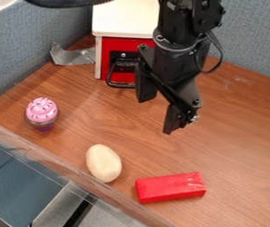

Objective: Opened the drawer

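Gripper (156, 116) fingers are hanging apart near the middle of the camera view, pinching nothing, with one finger overlapping the right edge of the red drawer (122, 44). From where I'm standing, that drawer is sitting at twelve o'clock on the wooden table (238, 133), under a white cabinet top (125, 20), and it is looking closed to me. Its black loop handle (109, 77) is jutting out toward six o'clock, and that is where I'd be wanting the hold: one finger hooking behind the low crossbar, or both closing on it around the middle, so the pull is staying straight. I'm guessing the handle is being stiff and rather slick, a thin bar that could be slipping from a shallow pinch. The drawer itself is probably running light, so the lightweight-looking cabinet might be sliding along with it, or the drawer might be binding if the tug is going sideways. A pink-topped cupcake (41, 111) is resting at nine o'clock, and a red block (170, 187) is lying between five and six.
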### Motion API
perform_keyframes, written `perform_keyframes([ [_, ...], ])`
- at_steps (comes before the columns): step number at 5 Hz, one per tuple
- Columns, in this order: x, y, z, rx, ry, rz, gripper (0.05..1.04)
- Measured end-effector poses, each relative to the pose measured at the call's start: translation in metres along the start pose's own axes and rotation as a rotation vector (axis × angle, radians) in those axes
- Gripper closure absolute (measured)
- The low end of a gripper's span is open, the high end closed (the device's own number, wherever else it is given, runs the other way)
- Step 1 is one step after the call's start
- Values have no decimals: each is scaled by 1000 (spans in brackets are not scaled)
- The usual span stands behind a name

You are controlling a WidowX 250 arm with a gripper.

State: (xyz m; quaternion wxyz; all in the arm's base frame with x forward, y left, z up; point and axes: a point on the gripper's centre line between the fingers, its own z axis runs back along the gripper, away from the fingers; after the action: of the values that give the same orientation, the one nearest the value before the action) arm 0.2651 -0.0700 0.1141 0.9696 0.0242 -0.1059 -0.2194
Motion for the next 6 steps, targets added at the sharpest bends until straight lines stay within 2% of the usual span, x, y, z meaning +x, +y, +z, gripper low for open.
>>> perform_keyframes([
  [1,-3,-1,-7,-4,32,-7,84],
  [3,29,24,-1,41,3,-36,84],
  [4,38,37,-4,50,18,-69,84],
  [6,52,67,-13,35,130,-143,84],
])
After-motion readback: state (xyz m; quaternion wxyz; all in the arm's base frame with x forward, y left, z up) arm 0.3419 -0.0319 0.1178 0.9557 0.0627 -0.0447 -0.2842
